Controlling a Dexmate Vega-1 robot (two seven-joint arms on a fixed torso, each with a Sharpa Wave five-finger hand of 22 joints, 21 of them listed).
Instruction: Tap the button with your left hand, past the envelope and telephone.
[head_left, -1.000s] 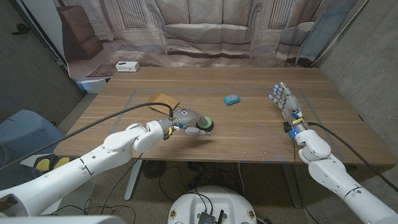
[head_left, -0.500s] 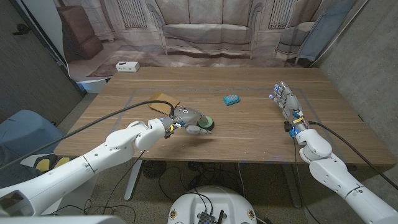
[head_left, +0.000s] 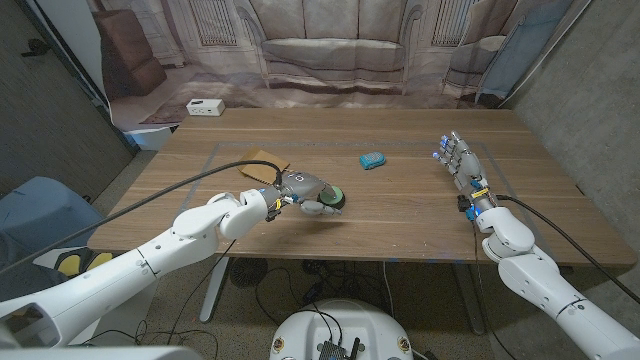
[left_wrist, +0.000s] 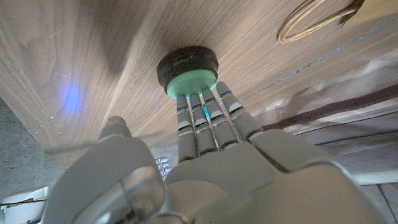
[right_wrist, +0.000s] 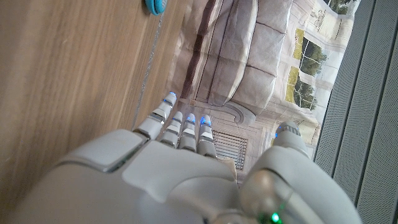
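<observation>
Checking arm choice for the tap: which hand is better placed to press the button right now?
Left. The left hand already has its fingertips at the green button. The right hand stands far off near the table's right edge, holding nothing.

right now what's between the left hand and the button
Nothing: in the left wrist view the left hand's fingertips touch the green button.

We see a brown wooden table (head_left: 400, 215). On it, near the middle and a bit to the left, sits a round button (head_left: 331, 198) with a green top and a black base. Just behind it, farther left, lies a tan envelope (head_left: 262, 163). A small blue telephone (head_left: 372, 160) lies farther back, near the middle. The left hand (head_left: 303, 190) touches the button's top. The right hand (head_left: 460, 164) is held above the table at the right, fingers straight.
</observation>
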